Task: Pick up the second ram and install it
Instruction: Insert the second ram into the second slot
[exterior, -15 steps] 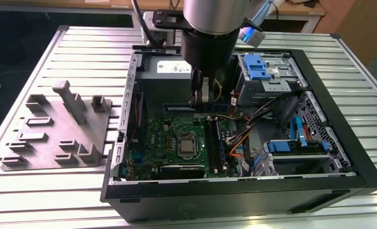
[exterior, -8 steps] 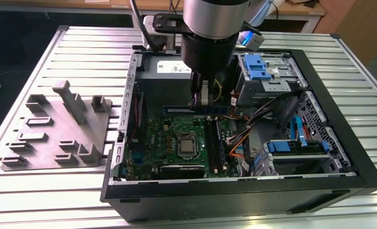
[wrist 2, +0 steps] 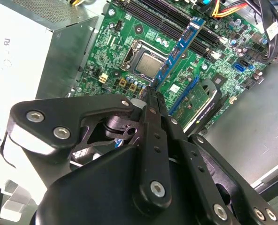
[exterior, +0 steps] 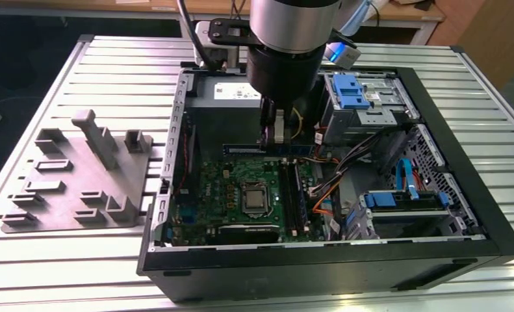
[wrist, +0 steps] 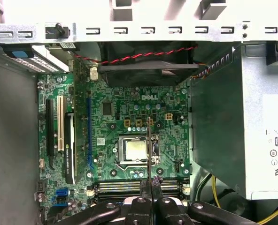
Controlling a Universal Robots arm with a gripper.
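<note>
The gripper (exterior: 274, 139) is pinched tight on the second ram (exterior: 244, 149), with its slim black jaws clamping the stick at about mid-length so that a stretch of board pokes out to either side. In the exterior view the stick sits in the upper middle of the frame. Its long axis runs straight across, from the exterior view's left to its right, near the far edge of the green motherboard (exterior: 222, 185).

The memory slots (exterior: 293, 195) — long black plastic channels — lie lower in that frame, just to the exterior view's right of the square metal processor socket (exterior: 254, 197). They run from the top of the frame toward the bottom. So the stick stands crosswise to the slots, about a quarter turn off their line and not yet over them — that mismatch is what matters here.

In the first wrist view the stick (wrist: 148, 145) shows edge-on as a thin dark line over the socket, at right angles to the slots. In the second wrist view its flat blue-green face (wrist 2: 179, 49) shows, with a row of small black chips. I can't see whether it touches the board, but I judge it is held clear above.

All of this sits inside an open black computer case (exterior: 326, 266) on a ribbed metal table (exterior: 31, 260).
</note>
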